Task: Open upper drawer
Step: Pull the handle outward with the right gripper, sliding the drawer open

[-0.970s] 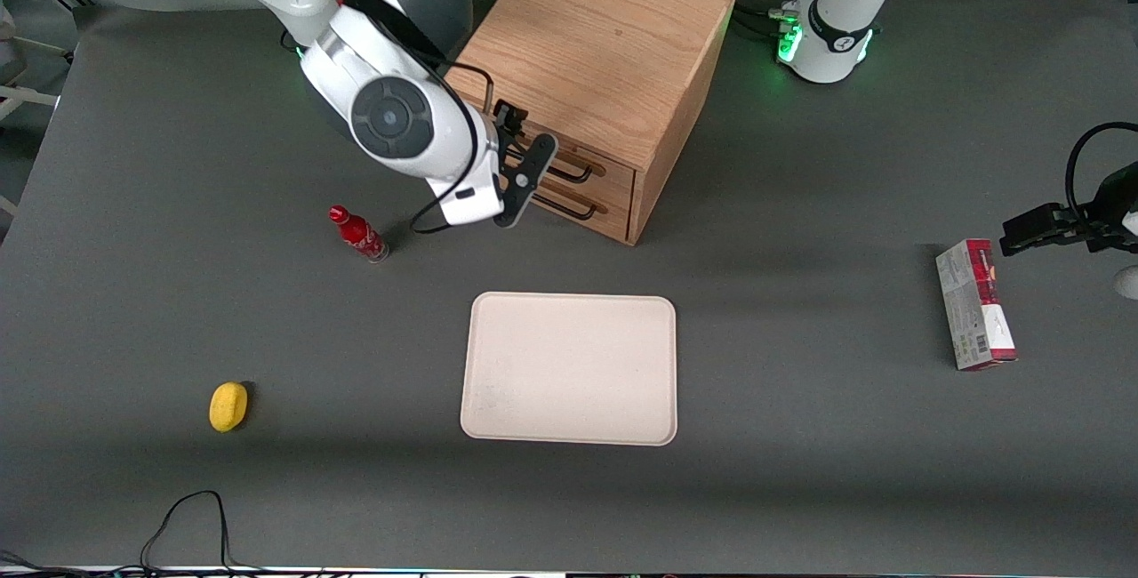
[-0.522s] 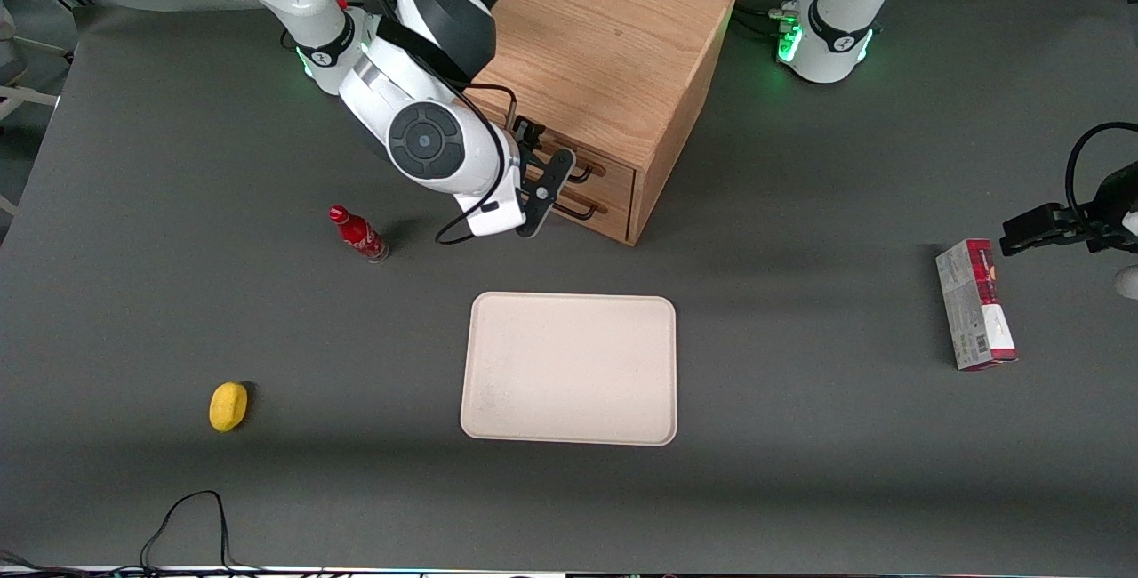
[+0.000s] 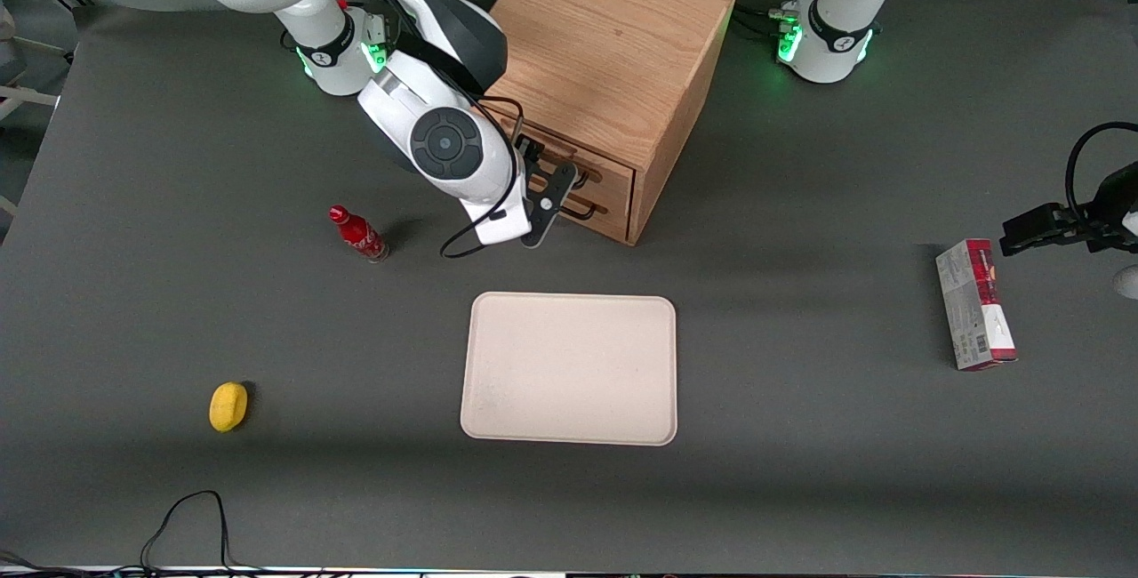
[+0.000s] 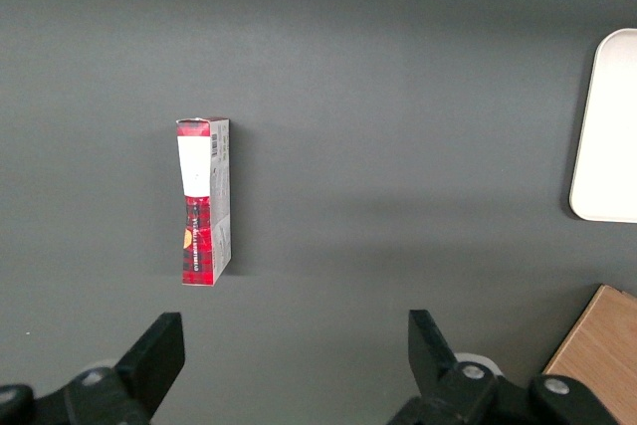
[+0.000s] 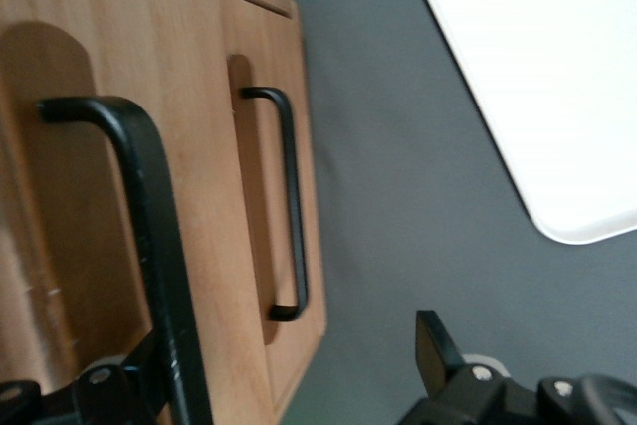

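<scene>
The upper drawer (image 3: pixel 582 171) sits flush in the wooden cabinet (image 3: pixel 605 53), which stands at the worktop edge farthest from the front camera, about midway along it; no gap shows round the drawer front, so I read it as closed. Its black bar handle (image 5: pixel 159 246) fills the wrist view close up, running between the gripper's fingers (image 5: pixel 438 350). The gripper (image 3: pixel 544 196) is right in front of the drawer faces, jaws spread wide with the handle bar between them, gripping nothing as far as I see. One finger sits by the bar; I can't tell if it touches. The bottom drawer (image 3: pixel 587 204) is just beneath, also closed, its own thin black handle (image 5: pixel 289 206) apart from the fingers. Nearer the front camera than the cabinet, a cream tray (image 3: pixel 569 369) lies flat mid-table. A small red bottle (image 3: pixel 357 234) stands near the gripper, toward the working arm's end. A yellow object (image 3: pixel 228 405) sits nearer the front edge, toward that same end. A red and grey carton (image 3: pixel 974 304) lies toward the parked arm's end of the table (image 3: pixel 800 489).
</scene>
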